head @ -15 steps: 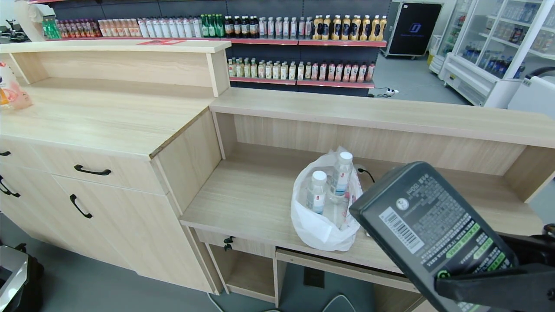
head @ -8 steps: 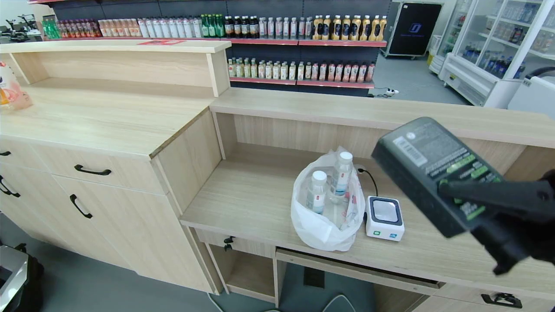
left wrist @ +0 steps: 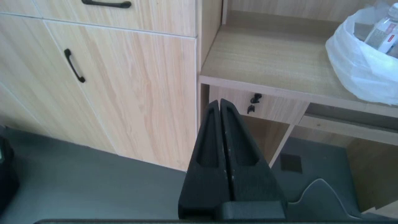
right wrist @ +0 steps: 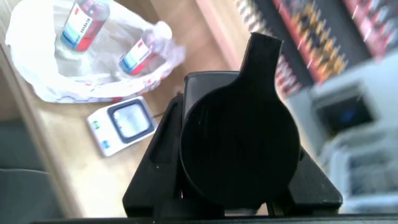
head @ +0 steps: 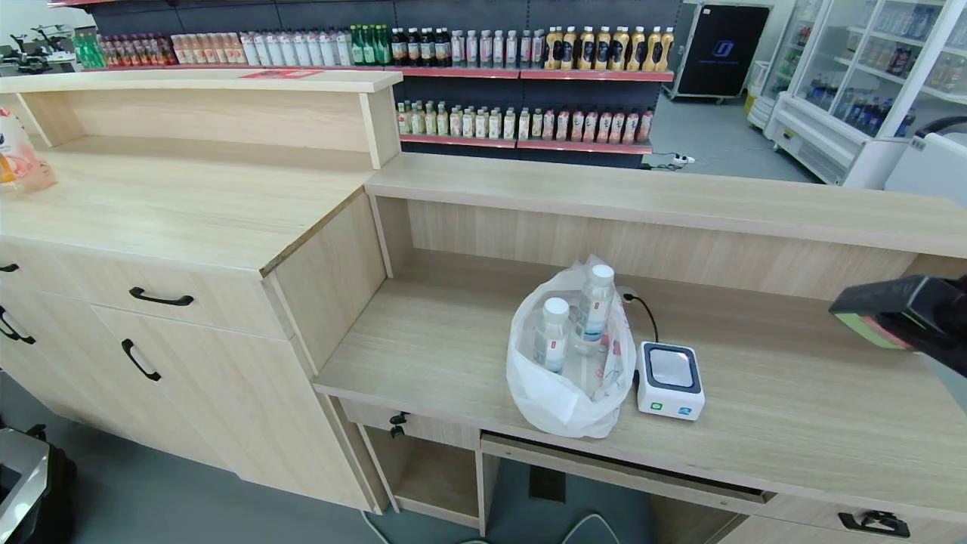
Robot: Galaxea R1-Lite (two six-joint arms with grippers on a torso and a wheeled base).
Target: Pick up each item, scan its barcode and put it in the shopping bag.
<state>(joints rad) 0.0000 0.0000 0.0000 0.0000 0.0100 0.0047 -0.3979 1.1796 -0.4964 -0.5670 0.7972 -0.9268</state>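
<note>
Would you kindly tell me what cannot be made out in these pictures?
Head view: the dark box is partly covered by the right hand holding it; its barcode is not discernible.
Right wrist view: the hand hides most of that box.
Head view: the wall of the shopping bag hides anything below the two bottles.

Head view: high and well back from the white plastic shopping bag (head: 563,397), facing forward and down over the light wooden counter (head: 793,393).
Left wrist view: in front and left of the bag, facing down at the cabinet fronts.
Right wrist view: near, above and right of the bag, looking down past the held black flat box (head: 884,298).
Shared: all views include the bag.
</note>
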